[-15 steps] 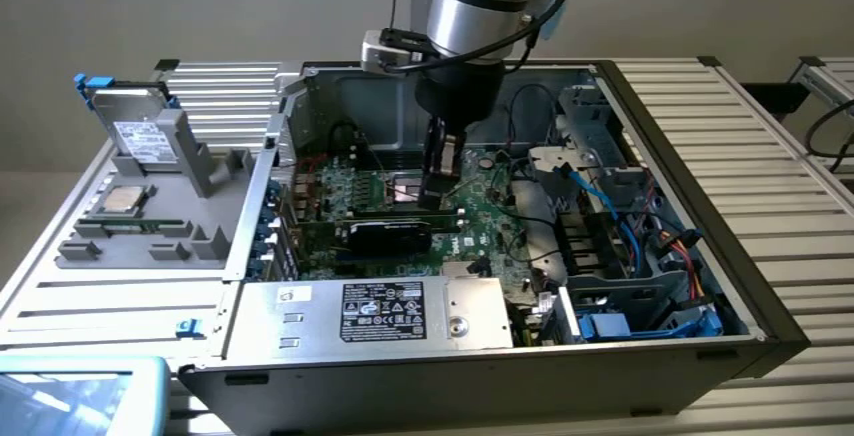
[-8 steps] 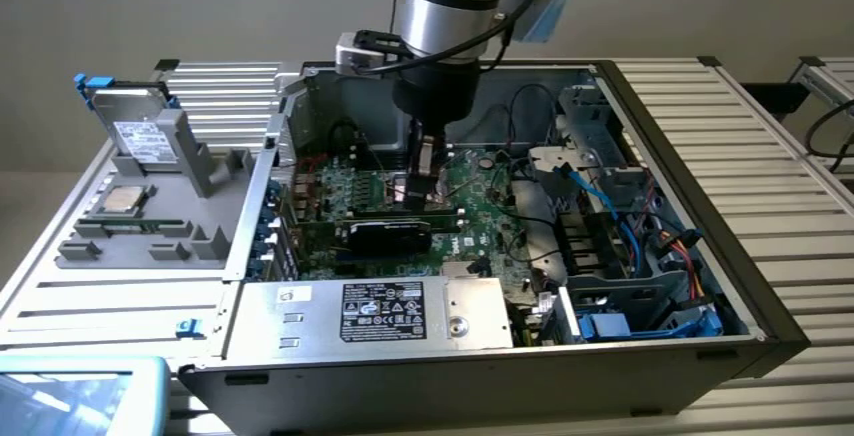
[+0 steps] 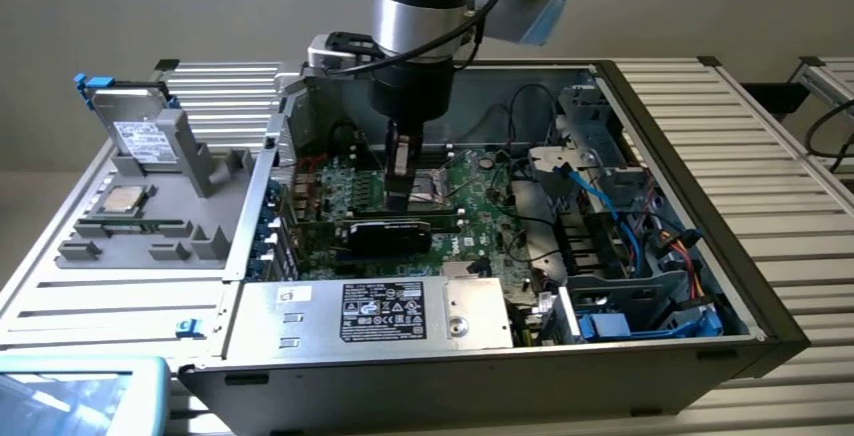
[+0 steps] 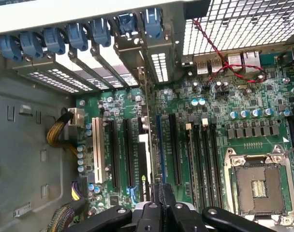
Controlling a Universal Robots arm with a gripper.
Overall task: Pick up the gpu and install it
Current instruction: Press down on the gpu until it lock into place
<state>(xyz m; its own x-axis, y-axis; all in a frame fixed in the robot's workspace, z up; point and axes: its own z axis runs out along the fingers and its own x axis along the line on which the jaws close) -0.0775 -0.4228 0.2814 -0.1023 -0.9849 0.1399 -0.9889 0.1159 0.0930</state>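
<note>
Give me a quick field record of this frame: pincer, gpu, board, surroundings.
pincer: pincer shut on the gpu's top edge, inside the open case
gpu: gpu standing on edge over the motherboard's expansion slots
motherboard: motherboard with CPU socket uncovered
outside case: grey fixture with a CPU chip and a hard drive, at the exterior view's left

little text could be read; the power supply (image 3: 380,313) bore a black label (image 3: 383,311) with print too small to make out.
</note>
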